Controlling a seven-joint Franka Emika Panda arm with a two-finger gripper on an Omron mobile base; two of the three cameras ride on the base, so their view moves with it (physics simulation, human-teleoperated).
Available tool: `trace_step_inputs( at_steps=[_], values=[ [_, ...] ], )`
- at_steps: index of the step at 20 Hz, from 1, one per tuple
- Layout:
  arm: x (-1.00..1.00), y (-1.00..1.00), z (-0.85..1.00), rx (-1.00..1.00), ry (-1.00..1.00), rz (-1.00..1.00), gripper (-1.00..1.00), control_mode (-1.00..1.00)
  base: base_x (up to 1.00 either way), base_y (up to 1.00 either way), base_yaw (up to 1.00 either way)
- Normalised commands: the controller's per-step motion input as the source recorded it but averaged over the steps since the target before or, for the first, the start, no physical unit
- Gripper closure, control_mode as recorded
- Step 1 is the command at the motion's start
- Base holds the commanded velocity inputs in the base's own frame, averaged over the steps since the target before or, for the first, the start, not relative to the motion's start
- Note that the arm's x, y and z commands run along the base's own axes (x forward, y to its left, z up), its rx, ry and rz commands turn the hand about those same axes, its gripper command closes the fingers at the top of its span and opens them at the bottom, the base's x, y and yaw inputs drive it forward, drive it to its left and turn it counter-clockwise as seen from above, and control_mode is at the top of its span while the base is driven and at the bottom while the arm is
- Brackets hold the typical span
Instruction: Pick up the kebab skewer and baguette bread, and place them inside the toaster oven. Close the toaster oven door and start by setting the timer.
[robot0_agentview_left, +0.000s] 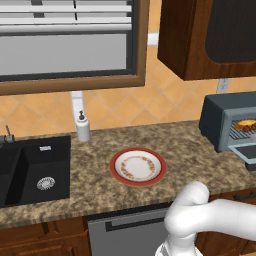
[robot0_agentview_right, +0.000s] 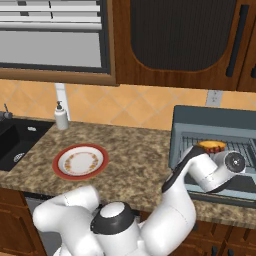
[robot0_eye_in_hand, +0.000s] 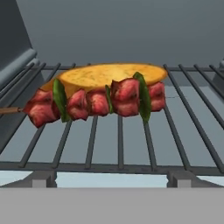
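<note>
The blue-grey toaster oven (robot0_agentview_left: 220, 117) (robot0_agentview_right: 215, 117) stands at the right end of the counter. Its door (robot0_agentview_left: 248, 152) (robot0_agentview_right: 235, 192) is folded down open. On the wire rack (robot0_eye_in_hand: 118, 144) inside lies the golden baguette bread (robot0_eye_in_hand: 109, 74) (robot0_agentview_right: 212, 146) (robot0_agentview_left: 246, 122). The kebab skewer (robot0_eye_in_hand: 96, 103), red meat chunks with green pieces, rests in front of the bread and against it. My gripper (robot0_agentview_right: 235, 161) hovers over the lowered door at the oven mouth, facing the rack, open, with nothing between its fingers. Both foods lie free of it.
An empty red-rimmed plate (robot0_agentview_left: 138, 167) (robot0_agentview_right: 80, 161) sits mid-counter. To the left are a black sink (robot0_agentview_left: 35, 170) (robot0_agentview_right: 15, 145) and a soap dispenser (robot0_agentview_left: 83, 127) (robot0_agentview_right: 61, 117). Dark wooden cabinets (robot0_agentview_left: 200, 35) hang above the oven.
</note>
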Motion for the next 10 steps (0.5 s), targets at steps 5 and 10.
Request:
trace_step_inputs(
  at_steps=[5, 10],
  values=[
    [0.18, 0.0, 0.0, 0.0, -0.04, 0.0, -1.0, -1.0, 0.0, 0.0, 0.0],
    [0.24, 0.0, 0.0, 0.0, -0.02, 0.0, -1.0, -1.0, 0.0, 0.0, 0.0]
  ],
)
